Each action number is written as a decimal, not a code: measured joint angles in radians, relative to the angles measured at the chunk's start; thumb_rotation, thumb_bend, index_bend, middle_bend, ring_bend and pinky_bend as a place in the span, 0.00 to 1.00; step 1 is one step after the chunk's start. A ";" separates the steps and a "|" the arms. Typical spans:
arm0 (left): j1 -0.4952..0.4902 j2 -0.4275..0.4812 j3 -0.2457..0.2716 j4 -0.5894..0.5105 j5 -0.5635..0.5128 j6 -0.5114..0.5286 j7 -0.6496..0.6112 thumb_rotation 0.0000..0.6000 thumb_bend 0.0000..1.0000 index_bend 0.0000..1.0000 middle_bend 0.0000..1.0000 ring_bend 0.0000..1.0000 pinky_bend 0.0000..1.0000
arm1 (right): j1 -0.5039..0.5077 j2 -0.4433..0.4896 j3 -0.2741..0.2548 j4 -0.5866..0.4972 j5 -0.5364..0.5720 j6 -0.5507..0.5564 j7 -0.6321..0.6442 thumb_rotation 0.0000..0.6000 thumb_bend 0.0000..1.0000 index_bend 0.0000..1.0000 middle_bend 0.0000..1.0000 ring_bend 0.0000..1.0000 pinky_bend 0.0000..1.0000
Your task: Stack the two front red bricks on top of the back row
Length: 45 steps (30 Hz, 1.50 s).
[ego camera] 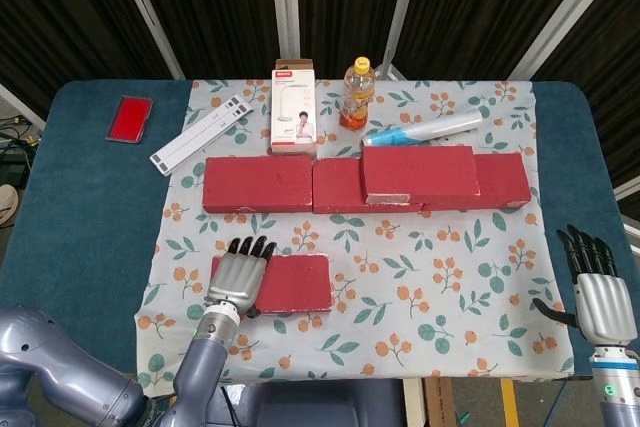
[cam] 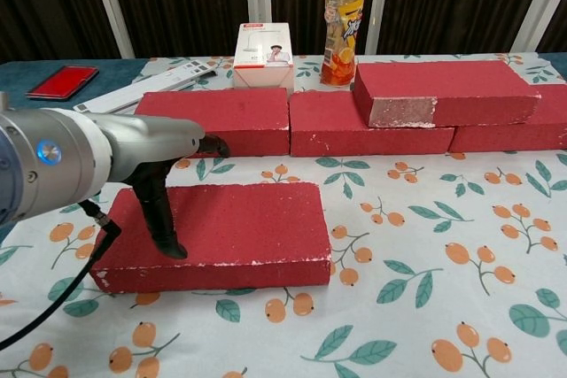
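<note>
One red brick (ego camera: 296,282) (cam: 230,232) lies flat at the front of the floral cloth. My left hand (ego camera: 238,276) (cam: 158,194) lies over its left end with fingers stretched toward the back row, and a dark fingertip (cam: 170,246) hovers just above the brick's top. The back row has a left brick (ego camera: 258,184) (cam: 221,118), a middle brick (ego camera: 336,187) (cam: 354,130) and a right brick (ego camera: 503,179). Another red brick (ego camera: 418,171) (cam: 443,90) sits on top of the middle and right ones. My right hand (ego camera: 596,290) hovers open at the table's right front edge, holding nothing.
Behind the row stand an orange drink bottle (ego camera: 358,93) (cam: 342,22) and a white box (ego camera: 294,107) (cam: 263,52). A white strip (ego camera: 203,133), a red case (ego camera: 130,119) and a blue-white tube (ego camera: 424,128) lie at the back. The cloth's front edge (ego camera: 380,372) is near.
</note>
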<state>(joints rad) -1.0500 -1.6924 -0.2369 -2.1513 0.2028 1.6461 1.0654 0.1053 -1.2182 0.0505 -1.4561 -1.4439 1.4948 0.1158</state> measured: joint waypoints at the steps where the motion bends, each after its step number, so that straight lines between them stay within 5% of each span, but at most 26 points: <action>1: 0.000 -0.002 0.000 0.004 0.001 0.003 0.002 1.00 0.00 0.00 0.00 0.00 0.00 | 0.000 0.000 0.000 0.000 -0.001 -0.001 0.000 1.00 0.15 0.00 0.00 0.00 0.00; 26: 0.027 -0.065 0.024 0.084 0.018 -0.030 0.029 1.00 0.00 0.00 0.00 0.00 0.00 | -0.011 0.010 0.017 -0.014 -0.009 -0.013 0.016 1.00 0.15 0.00 0.00 0.00 0.00; 33: 0.026 -0.083 0.017 0.105 0.026 -0.044 0.041 1.00 0.00 0.00 0.00 0.00 0.01 | -0.012 0.010 0.022 -0.011 -0.006 -0.019 0.022 1.00 0.15 0.00 0.00 0.00 0.00; 39: 0.021 -0.098 0.007 0.126 0.014 -0.026 0.073 1.00 0.00 0.00 0.10 0.00 0.05 | -0.016 0.011 0.025 -0.010 -0.009 -0.015 0.032 1.00 0.15 0.00 0.00 0.00 0.00; 45: 0.015 -0.109 -0.010 0.147 -0.013 -0.028 0.101 1.00 0.00 0.00 0.06 0.00 0.07 | -0.016 0.012 0.026 -0.011 -0.010 -0.019 0.040 1.00 0.15 0.00 0.00 0.00 0.00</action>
<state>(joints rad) -1.0346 -1.8018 -0.2472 -2.0044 0.1900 1.6177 1.1667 0.0888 -1.2064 0.0767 -1.4669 -1.4540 1.4754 0.1553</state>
